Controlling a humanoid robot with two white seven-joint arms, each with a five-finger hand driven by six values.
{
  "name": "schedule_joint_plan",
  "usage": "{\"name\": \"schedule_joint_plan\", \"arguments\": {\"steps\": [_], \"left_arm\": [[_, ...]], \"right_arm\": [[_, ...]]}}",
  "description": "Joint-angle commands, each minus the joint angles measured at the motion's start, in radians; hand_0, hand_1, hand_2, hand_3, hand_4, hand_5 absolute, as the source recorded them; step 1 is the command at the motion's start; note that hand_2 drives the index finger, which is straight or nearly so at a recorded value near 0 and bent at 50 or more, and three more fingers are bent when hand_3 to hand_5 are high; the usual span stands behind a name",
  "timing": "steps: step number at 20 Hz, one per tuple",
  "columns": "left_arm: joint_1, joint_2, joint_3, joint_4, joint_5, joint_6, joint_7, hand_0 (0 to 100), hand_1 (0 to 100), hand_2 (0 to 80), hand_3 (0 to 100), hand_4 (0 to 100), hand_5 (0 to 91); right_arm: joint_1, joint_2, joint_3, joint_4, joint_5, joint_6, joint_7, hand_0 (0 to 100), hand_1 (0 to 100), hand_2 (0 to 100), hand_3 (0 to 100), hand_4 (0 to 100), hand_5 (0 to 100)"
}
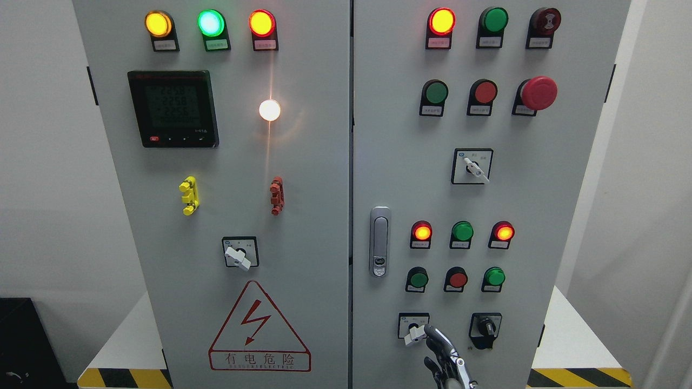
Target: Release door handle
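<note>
The silver door handle (380, 241) lies flush and upright at the left edge of the grey cabinet's right door (540, 194). My right hand (444, 354) comes up from the bottom edge, well below and to the right of the handle, and is apart from it. Its fingers (437, 335) are loosely extended and hold nothing. One fingertip is close beside the white knob of a rotary switch (415, 334); I cannot tell whether it touches. Both doors look closed. My left arm is out of view.
The doors carry lit indicator lamps (441, 21), push buttons (463, 231), a red emergency stop (538, 93), a digital meter (173, 108), other rotary switches (485, 327) and a lightning warning sign (258, 329). Yellow-black hazard tape (578, 377) marks the white base.
</note>
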State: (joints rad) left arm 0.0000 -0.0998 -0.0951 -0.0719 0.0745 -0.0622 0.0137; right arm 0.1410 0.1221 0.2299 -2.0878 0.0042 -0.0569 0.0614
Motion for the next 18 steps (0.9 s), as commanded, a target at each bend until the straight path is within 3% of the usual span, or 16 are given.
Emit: {"name": "schedule_joint_plan", "arguments": {"steps": [1,15,16,17,18], "left_arm": [[0.017,0.000,0.000,0.000,-0.001,-0.001,0.000,12,56,0.0,0,0,0.0],[0.017,0.000,0.000,0.001,-0.001,-0.001,0.000,12,56,0.0,0,0,0.0],[0.017,0.000,0.000,0.000,0.001,-0.001,0.000,12,56,0.0,0,0,0.0],[0.017,0.000,0.000,0.000,-0.001,-0.001,0.000,12,56,0.0,0,0,0.0],[0.017,0.000,0.000,0.000,0.001,-0.001,0.000,12,56,0.0,0,0,0.0]], "right_arm": [[-0.006,-0.001,0.009,0.000,0.042,-0.001,0.000,41,0,0,6,10,9],[-0.006,0.001,0.009,0.000,0.060,0.003,-0.002,41,1,0,8,13,11],[-0.006,0.001,0.009,0.000,0.071,0.002,-0.002,40,2,0,8,15,13],[-0.006,0.001,0.009,0.000,0.082,0.000,-0.002,39,5,0,18,30,26],[-0.006,0.002,0.009,0.000,0.089,0.002,-0.003,40,6,0,21,34,29]]}}
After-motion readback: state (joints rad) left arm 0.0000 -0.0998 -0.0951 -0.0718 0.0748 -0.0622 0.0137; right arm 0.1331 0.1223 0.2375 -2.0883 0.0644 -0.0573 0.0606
